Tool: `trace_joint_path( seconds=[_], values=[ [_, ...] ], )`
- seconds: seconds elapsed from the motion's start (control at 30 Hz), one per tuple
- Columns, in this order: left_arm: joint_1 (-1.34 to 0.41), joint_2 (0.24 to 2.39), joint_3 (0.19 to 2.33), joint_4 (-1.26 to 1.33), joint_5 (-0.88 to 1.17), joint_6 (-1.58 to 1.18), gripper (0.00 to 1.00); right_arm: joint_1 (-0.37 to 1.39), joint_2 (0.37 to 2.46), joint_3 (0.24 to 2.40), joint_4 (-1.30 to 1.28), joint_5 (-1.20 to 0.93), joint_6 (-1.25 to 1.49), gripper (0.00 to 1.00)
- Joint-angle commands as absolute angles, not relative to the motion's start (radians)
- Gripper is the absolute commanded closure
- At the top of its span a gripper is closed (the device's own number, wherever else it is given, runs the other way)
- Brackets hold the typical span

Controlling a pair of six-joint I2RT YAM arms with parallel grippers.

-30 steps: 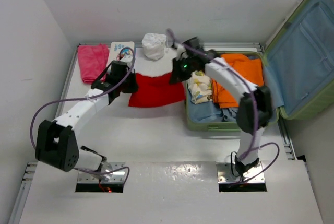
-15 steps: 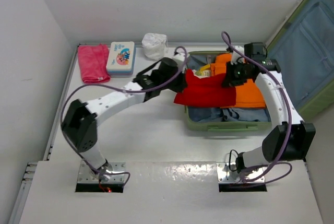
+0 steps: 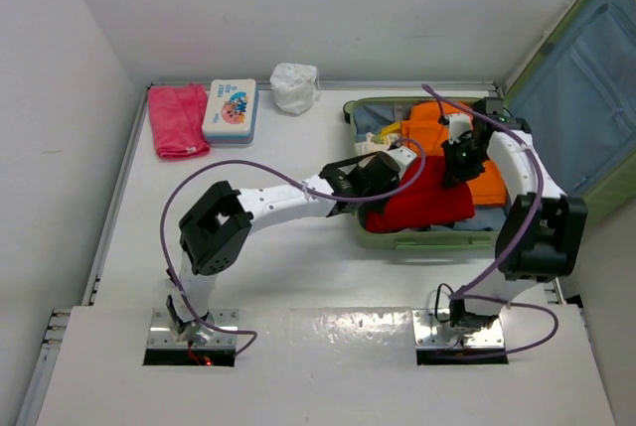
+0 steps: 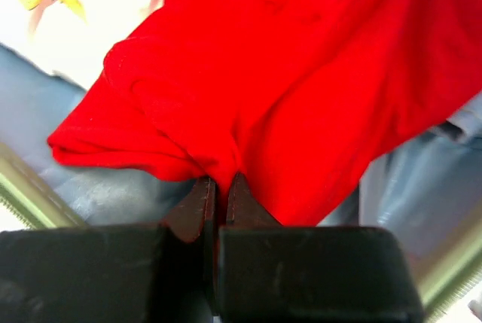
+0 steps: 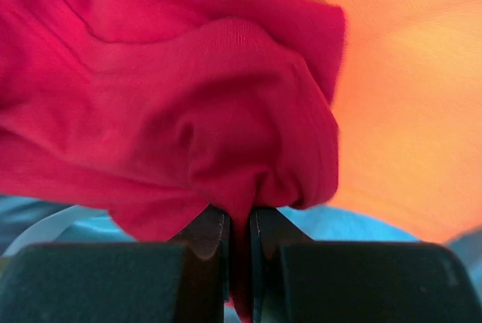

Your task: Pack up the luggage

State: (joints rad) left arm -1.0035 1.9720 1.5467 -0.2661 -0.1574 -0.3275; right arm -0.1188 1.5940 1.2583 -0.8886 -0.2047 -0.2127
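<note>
Our left gripper point(image 4: 218, 185) and right gripper point(image 5: 239, 219) each pinching a red garment point(image 3: 427, 203), over the open luggage point(image 3: 571, 98), frame right

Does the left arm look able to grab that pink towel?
Not yet, probably: the left gripper is shut on the red garment in the luggage; nothing else seems to block the pink towel.

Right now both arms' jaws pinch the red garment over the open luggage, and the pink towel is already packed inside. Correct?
One thing is off. The top external view shows the pink towel lying on the table left of the printed box, outside the luggage. The rest stands: both arms' jaws pinch the red garment over the open luggage.
</note>
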Motion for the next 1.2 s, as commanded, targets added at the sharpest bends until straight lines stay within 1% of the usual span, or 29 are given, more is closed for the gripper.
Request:
trace_joint_path(
  seconds=[0.0, 0.07, 0.1, 0.17, 0.2, 0.27, 0.3, 0.33, 0.43, 0.47, 0.53, 0.57, 0.6, 0.67, 0.7, 0.77, 0.8, 0.87, 0.9, 0.93, 1.0, 1.03, 1.17],
  values=[
    [-1.011, 1.979, 1.598, -0.331, -0.281, -0.298, 1.00, -0.084, 1.655, 1.296, -0.879, -0.178, -0.273, 1.00],
    [-1.000, 1.958, 1.565, -0.331, -0.310, -0.298, 1.00, -0.048, 1.657, 1.279, -0.870, -0.176, -0.272, 1.00],
    [-1.000, 1.932, 1.554, -0.331, -0.310, -0.298, 1.00, -0.040, 1.652, 1.226, -0.852, -0.173, -0.272, 1.00],
    [-0.977, 1.921, 1.543, -0.331, -0.320, -0.287, 1.00, -0.009, 1.634, 1.187, -0.827, -0.155, -0.273, 1.00],
    [-0.968, 1.905, 1.543, -0.331, -0.321, -0.278, 0.90, -0.009, 1.628, 1.142, -0.803, -0.147, -0.267, 1.00],
    [-0.937, 1.873, 1.543, -0.331, -0.266, -0.278, 0.72, 0.038, 1.629, 1.140, -0.796, -0.137, -0.255, 0.90],
    [-0.925, 1.856, 1.543, -0.331, -0.240, -0.267, 0.50, 0.041, 1.631, 1.155, -0.811, -0.133, -0.247, 0.82],
    [-0.913, 1.811, 1.543, -0.312, -0.215, -0.267, 0.43, 0.043, 1.628, 1.164, -0.816, -0.132, -0.238, 0.70],
    [-0.858, 1.731, 1.526, -0.253, -0.127, -0.285, 0.26, 0.037, 1.612, 1.226, -0.876, -0.124, -0.223, 0.51],
    [-0.823, 1.720, 1.543, -0.273, -0.114, -0.305, 0.26, 0.032, 1.606, 1.256, -0.887, -0.120, -0.219, 0.42],
    [-0.775, 1.706, 1.617, -0.314, -0.124, -0.333, 0.26, 0.028, 1.579, 1.314, -0.952, -0.120, -0.206, 0.34],
    [-0.746, 1.694, 1.617, -0.324, -0.141, -0.342, 0.25, 0.023, 1.565, 1.334, -0.969, -0.118, -0.201, 0.26],
    [-0.676, 1.663, 1.617, -0.334, -0.171, -0.342, 0.25, 0.017, 1.549, 1.371, -1.009, -0.121, -0.183, 0.22],
    [-0.591, 1.641, 1.617, -0.363, -0.208, -0.342, 0.24, 0.018, 1.522, 1.425, -1.026, -0.121, -0.169, 0.17],
    [-0.498, 1.641, 1.608, -0.376, -0.230, -0.324, 0.24, 0.017, 1.511, 1.434, -1.032, -0.120, -0.164, 0.17],
    [-0.395, 1.641, 1.594, -0.400, -0.273, -0.302, 0.24, 0.017, 1.473, 1.463, -1.023, -0.120, -0.143, 0.13],
    [-0.294, 1.663, 1.583, -0.400, -0.273, -0.275, 0.25, 0.017, 1.460, 1.463, -0.996, -0.108, -0.134, 0.13],
    [-0.200, 1.727, 1.574, -0.400, -0.261, -0.244, 0.28, 0.017, 1.436, 1.470, -0.931, -0.100, -0.092, 0.12],
    [-0.122, 1.756, 1.574, -0.378, -0.261, -0.233, 0.29, 0.021, 1.431, 1.474, -0.919, -0.113, -0.080, 0.12],
    [-0.086, 1.787, 1.591, -0.377, -0.238, -0.219, 0.32, 0.020, 1.434, 1.477, -0.892, -0.121, -0.048, 0.12],
    [-0.028, 1.880, 1.624, -0.368, -0.238, -0.228, 0.34, 0.029, 1.440, 1.486, -0.890, -0.130, -0.029, 0.12],
    [0.019, 1.908, 1.667, -0.368, -0.218, -0.242, 0.34, 0.034, 1.443, 1.483, -0.882, -0.139, -0.017, 0.12],
    [0.092, 2.038, 1.764, -0.345, -0.230, -0.233, 0.35, 0.041, 1.443, 1.441, -0.870, -0.150, -0.008, 0.12]
  ],
)
